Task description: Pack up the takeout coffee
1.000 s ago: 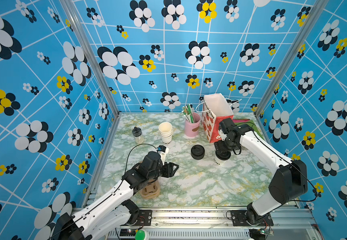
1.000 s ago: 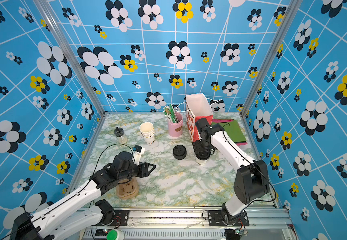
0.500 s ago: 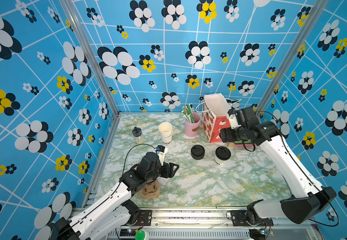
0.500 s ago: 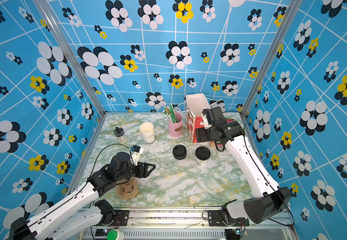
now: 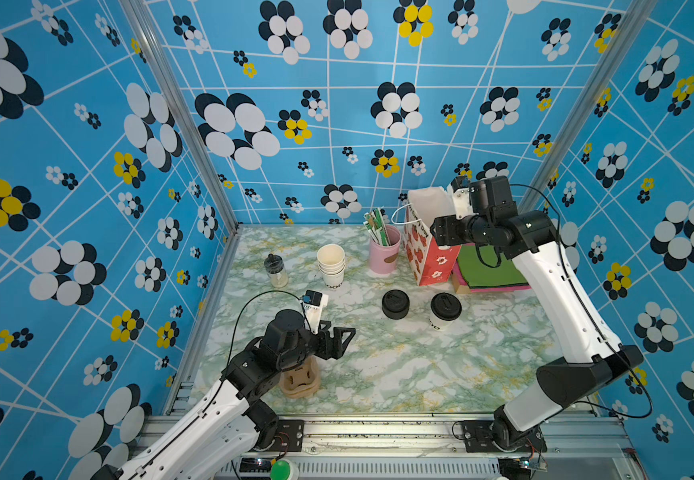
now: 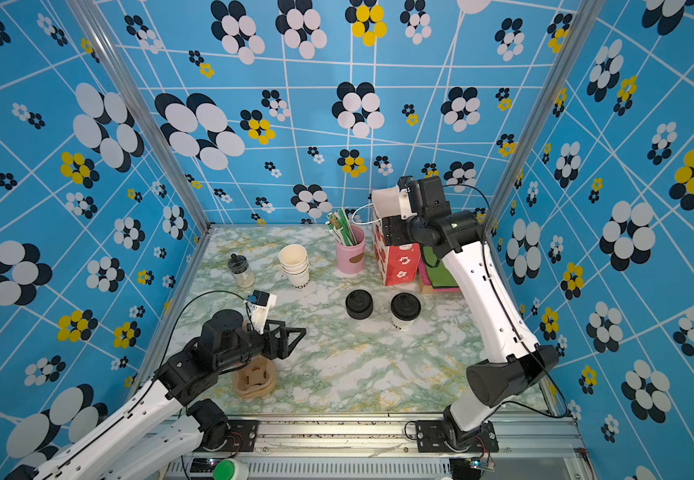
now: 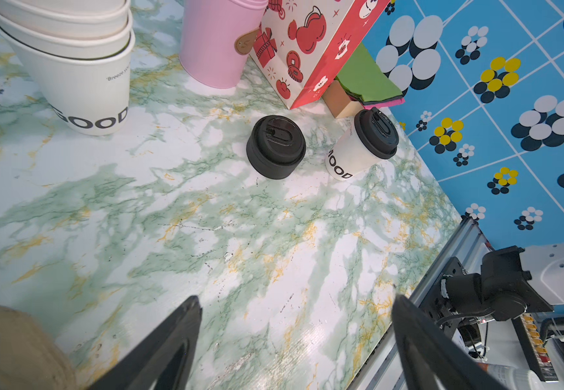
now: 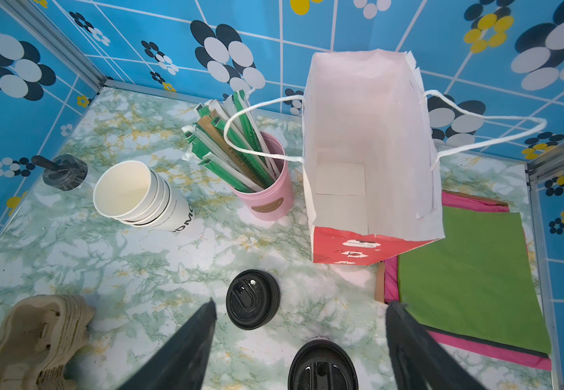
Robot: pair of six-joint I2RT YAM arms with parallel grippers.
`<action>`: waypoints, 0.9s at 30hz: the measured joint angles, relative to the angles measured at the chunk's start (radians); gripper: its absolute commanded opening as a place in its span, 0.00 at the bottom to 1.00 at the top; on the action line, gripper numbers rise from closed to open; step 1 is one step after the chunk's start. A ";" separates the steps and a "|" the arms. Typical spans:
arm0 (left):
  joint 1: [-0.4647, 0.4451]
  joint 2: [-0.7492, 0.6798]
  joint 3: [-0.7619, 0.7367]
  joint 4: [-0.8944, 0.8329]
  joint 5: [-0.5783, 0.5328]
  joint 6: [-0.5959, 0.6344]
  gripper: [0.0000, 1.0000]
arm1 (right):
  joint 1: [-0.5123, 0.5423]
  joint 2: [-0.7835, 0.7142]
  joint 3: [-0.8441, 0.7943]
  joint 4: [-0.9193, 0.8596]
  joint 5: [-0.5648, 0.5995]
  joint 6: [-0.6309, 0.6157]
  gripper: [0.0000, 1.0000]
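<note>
The takeout coffee [image 5: 445,311] stands upright on the marble tabletop [image 5: 399,374], right of centre in both top views. It is just beside the squat pile of black lids [image 5: 395,304] and below the red gift bag [image 5: 428,249] in frame. Nothing holds it. The right gripper [image 8: 302,305] hangs above the cup and bag, jaws spread wide and empty. The left gripper [image 5: 343,340], at lower left, is likewise spread and empty. The step in hand looks like the retreat. The right arm has just let go of the cup and is drawing up and away.
</note>
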 measured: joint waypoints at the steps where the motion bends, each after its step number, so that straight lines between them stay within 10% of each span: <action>1: 0.000 -0.008 0.000 -0.010 -0.012 0.000 0.90 | 0.000 0.023 0.028 -0.012 0.000 0.000 0.78; 27: 0.001 0.346 0.129 -0.380 -0.493 -0.178 0.74 | 0.041 -0.077 -0.148 0.027 0.006 -0.023 0.78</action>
